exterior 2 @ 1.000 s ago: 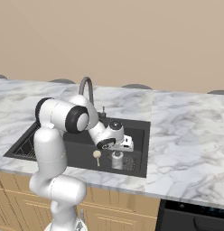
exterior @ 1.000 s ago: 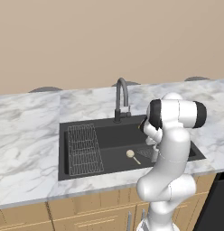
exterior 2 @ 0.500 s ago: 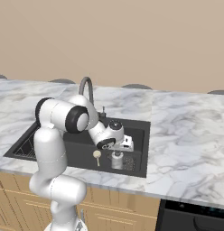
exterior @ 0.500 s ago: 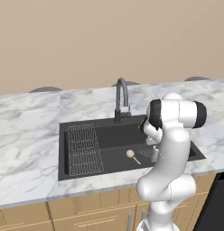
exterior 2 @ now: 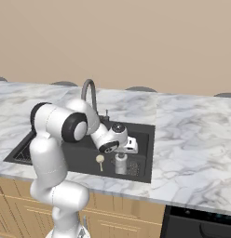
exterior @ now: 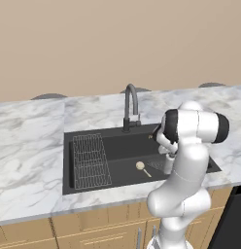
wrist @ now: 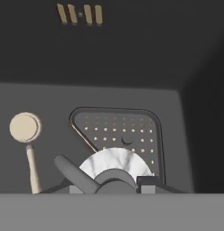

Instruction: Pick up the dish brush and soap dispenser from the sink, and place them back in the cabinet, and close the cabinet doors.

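Observation:
The soap dispenser, a marbled bottle with a dark pump top, stands upright on the floor of the black sink, over the drain plate. My gripper reaches down over it and is shut on its top. In the hand view the soap dispenser sits right between the fingers of my gripper. The dish brush lies flat to its left, cream head away from me. From the left side the dish brush lies beside the soap dispenser, which my arm partly hides. The cabinet and its doors are in view.
A dark gooseneck faucet rises behind the sink. A wire grid rack fills the basin's left end. The perforated drain plate lies under the bottle. Marble counter surrounds the basin, with tan drawer fronts below.
The jaws have closed in on the soap dispenser's top. The arm has shifted slightly; the bottle and the dish brush have kept their places.

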Available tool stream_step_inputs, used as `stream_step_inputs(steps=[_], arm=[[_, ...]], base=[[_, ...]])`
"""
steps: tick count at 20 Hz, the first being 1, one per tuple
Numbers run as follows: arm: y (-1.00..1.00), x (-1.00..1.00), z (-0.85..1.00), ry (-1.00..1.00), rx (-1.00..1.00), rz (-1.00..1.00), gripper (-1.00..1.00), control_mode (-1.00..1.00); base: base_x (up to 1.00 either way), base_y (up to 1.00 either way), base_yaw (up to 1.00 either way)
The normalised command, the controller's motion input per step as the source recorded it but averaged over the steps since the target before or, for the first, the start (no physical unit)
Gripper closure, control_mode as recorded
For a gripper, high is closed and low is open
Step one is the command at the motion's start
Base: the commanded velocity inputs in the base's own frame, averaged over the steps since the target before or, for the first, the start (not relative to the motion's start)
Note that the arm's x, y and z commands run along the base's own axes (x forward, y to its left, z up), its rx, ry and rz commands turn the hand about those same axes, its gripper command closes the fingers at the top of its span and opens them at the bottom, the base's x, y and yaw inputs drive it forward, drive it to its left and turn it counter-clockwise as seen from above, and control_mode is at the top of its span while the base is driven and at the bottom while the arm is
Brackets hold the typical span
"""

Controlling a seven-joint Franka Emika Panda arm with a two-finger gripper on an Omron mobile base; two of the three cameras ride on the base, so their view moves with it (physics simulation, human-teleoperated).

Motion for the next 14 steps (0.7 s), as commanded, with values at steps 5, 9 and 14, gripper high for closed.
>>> stream_step_inputs(steps=[5, 9, 14], arm=[[0.00, 0.00, 0.91, -0.04, 0.00, 0.00, 1.00, -1.00], [0.00, 0.00, 1.00, 0.00, 0.00, 0.00, 1.00, -1.00], [0.00, 0.00, 0.97, 0.00, 0.00, 0.00, 1.00, -1.00]], base=[[0.00, 0.00, 0.00], [0.00, 0.00, 0.00], [0.00, 0.00, 0.00]])
